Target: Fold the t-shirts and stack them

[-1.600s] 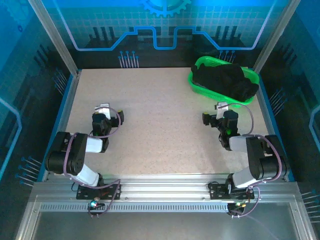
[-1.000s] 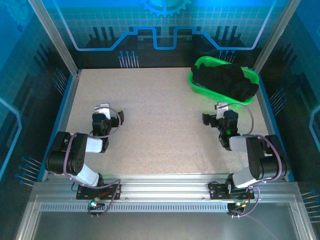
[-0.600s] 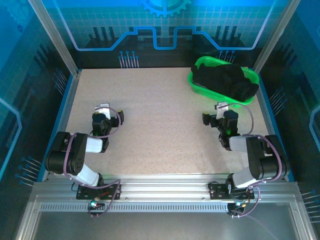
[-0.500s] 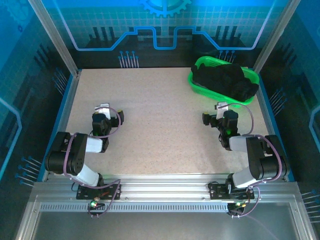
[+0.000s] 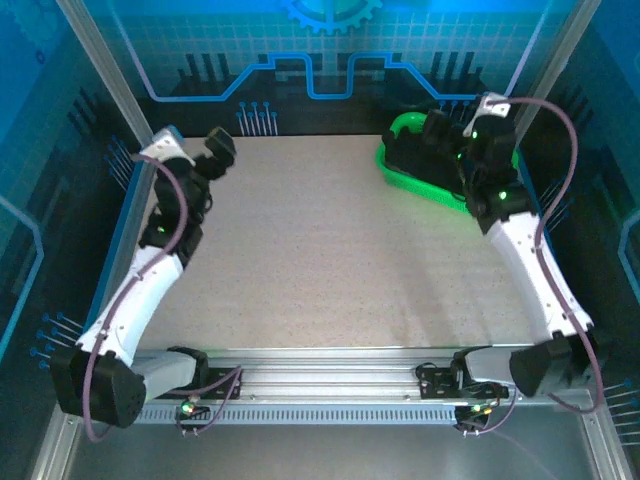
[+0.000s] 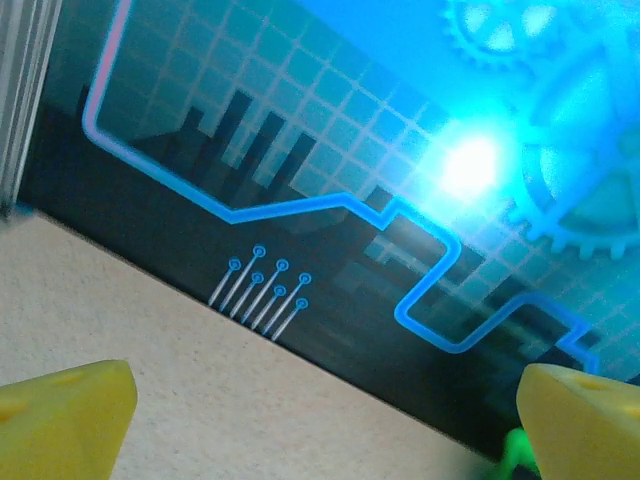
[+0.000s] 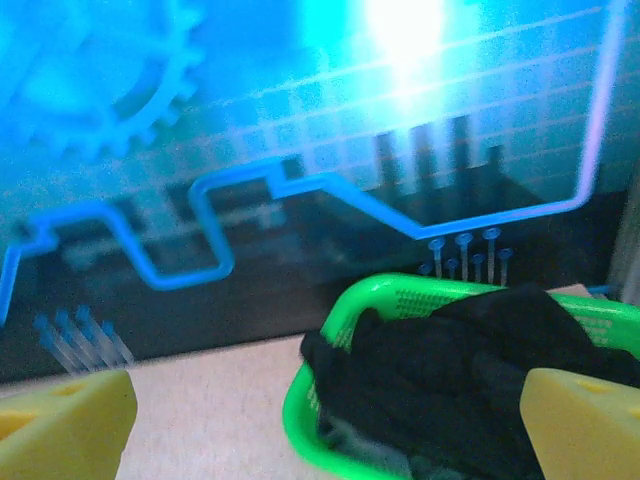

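Observation:
The t-shirts (image 7: pixel 455 365) are a crumpled black heap inside a bright green mesh basket (image 7: pixel 300 405) at the table's back right; from above the heap (image 5: pixel 420 160) is partly hidden by my right arm. My right gripper (image 5: pixel 440 128) hangs over the basket's near-left part, open, its yellow fingertips (image 7: pixel 585 420) wide apart with nothing between them. My left gripper (image 5: pixel 215 150) is raised at the back left of the table, far from the basket and facing the back wall. It is open and empty, with one yellow fingertip (image 6: pixel 60 415) at each lower corner of the left wrist view.
The speckled beige table (image 5: pixel 320 250) spreads between the arms. A dark back wall with blue lines (image 5: pixel 320 85) and metal corner posts (image 5: pixel 110 80) bound it. A sliver of the green basket (image 6: pixel 510 455) shows low in the left wrist view.
Both arms have unfolded from low poses near the front and stretched toward the back: the left to the back-left corner, the right up over the basket. Both grippers stay open.

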Robot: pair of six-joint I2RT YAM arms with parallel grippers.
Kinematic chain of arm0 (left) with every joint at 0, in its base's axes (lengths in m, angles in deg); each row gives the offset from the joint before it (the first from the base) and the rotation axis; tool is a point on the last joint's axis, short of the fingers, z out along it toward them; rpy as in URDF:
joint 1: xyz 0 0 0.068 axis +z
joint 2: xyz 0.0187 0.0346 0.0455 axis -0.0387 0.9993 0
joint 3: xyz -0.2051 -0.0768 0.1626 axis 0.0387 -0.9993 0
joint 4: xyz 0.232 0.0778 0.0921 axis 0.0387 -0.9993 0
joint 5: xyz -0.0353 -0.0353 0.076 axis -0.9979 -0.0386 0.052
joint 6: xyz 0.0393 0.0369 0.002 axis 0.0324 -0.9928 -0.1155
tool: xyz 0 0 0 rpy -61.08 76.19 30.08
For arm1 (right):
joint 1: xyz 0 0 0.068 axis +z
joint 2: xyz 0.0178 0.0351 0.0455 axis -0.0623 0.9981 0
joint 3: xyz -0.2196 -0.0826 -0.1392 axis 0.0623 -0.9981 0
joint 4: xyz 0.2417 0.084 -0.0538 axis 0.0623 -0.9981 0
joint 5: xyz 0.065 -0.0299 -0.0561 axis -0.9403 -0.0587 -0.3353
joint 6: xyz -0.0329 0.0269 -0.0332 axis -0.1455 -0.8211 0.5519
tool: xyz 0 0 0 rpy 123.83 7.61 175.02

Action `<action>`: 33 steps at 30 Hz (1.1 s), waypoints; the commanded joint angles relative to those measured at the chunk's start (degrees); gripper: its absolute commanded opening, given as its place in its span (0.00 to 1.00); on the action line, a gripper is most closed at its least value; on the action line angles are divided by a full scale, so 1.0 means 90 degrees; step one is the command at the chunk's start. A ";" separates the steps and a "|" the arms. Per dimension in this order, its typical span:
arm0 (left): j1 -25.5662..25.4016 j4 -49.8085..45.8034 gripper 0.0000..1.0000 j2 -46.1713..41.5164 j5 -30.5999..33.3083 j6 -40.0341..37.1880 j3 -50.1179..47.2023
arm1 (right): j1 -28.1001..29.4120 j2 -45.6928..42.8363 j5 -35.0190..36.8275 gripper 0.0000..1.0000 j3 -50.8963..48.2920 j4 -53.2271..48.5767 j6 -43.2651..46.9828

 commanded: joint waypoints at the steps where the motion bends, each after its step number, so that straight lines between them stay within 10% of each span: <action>1: -0.0118 -0.2418 0.99 0.0981 -0.1765 0.1448 0.0949 | -0.0136 0.1343 0.0202 0.98 0.0855 -0.2304 -0.1210; 12: -0.2606 -0.3218 0.99 0.1481 -0.1885 0.0739 0.2159 | -0.1055 0.5760 -0.0548 0.89 0.4711 -0.4081 -0.1598; 20: -0.3265 -0.3351 0.89 0.1521 -0.1909 0.0959 0.1907 | -0.1106 0.8030 -0.1963 0.73 0.7073 -0.5032 -0.1206; 22: -0.3272 -0.3320 0.85 0.1505 -0.1930 0.0995 0.1881 | -0.1128 0.8075 -0.2015 0.62 0.6944 -0.4902 -0.1321; 27: -0.3268 -0.3300 0.64 0.1511 -0.1941 0.0881 0.1998 | -0.1197 0.7049 -0.1978 0.00 0.5589 -0.3738 -0.1623; 33: -0.3267 -0.3219 0.42 0.1599 -0.1920 0.0893 0.1989 | -0.0924 0.4982 -0.1129 0.00 0.4323 -0.2426 -0.1567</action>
